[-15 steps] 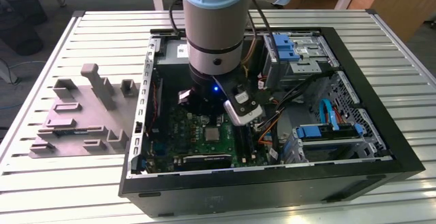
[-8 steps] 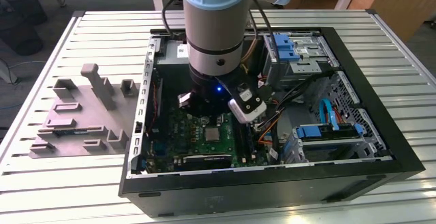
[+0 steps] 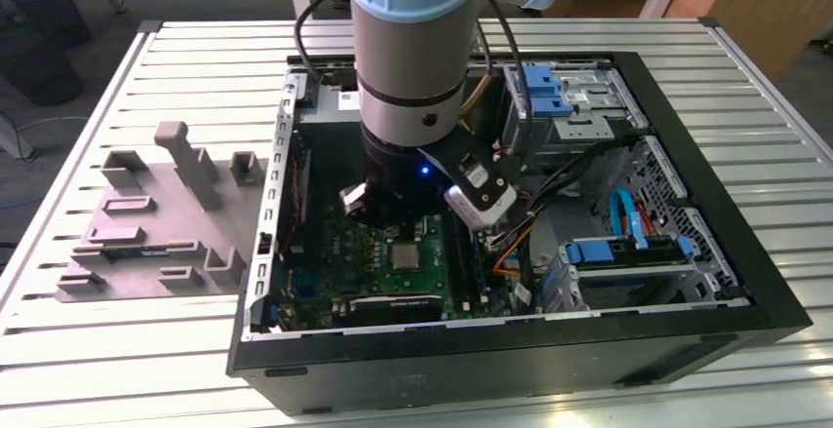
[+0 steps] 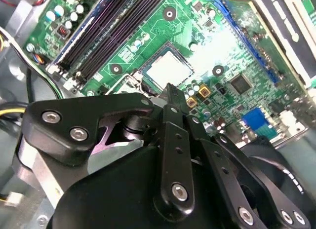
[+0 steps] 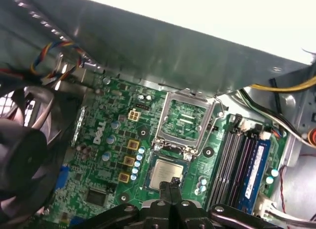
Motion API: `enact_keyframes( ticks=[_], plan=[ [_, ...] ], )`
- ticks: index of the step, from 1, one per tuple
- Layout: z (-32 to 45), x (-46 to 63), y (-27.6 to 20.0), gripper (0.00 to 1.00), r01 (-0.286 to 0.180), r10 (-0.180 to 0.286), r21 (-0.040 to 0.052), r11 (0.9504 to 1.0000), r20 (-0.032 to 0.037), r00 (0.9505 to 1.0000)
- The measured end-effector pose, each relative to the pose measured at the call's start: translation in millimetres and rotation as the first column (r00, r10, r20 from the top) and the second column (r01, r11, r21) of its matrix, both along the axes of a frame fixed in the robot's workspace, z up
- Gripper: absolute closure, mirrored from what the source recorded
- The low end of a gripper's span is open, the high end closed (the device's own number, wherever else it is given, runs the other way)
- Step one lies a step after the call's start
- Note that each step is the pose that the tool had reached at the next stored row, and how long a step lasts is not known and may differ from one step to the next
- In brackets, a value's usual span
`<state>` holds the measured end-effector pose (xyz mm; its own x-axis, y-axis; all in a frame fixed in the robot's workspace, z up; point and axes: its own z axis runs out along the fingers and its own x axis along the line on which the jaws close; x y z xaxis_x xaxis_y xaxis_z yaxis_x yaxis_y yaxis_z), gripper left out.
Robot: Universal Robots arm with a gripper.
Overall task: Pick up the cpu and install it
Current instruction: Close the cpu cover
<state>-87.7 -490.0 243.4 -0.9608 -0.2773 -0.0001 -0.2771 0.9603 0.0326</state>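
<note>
Exterior view: arm (image 3: 410, 77) reaches down into open black case (image 3: 729, 282); cpu (image 3: 406, 254), small silvery square, sits flat on green board (image 3: 390, 277). Grey plastic tray (image 3: 156, 233) with posts lies on slatted table (image 3: 104, 350).

Second wrist view: black matte gripper (image 4: 169, 88), fingers pressed together, nothing held, tips at cpu (image 4: 168, 68) edge.

First wrist view: cpu (image 5: 165, 173) partly hidden by gripper (image 5: 172, 184); hinged metal frame (image 5: 185, 123) flipped open beside it; fan (image 5: 24, 145) blurred, cut off.
</note>
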Motion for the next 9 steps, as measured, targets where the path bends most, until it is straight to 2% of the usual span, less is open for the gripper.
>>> enact_keyframes(
  ticks=[4, 9],
  plan=[
    [-0.7, 2.7, 2.0, 0.89, -0.013, 0.013, 0.0003, 0.9999, 0.0001, 0.9999],
    [-1.3, 8.4, 9.5, 0.89, -0.015, 0.015, 0.0001, 0.9999, 0.0, 0.9999]
  ],
)
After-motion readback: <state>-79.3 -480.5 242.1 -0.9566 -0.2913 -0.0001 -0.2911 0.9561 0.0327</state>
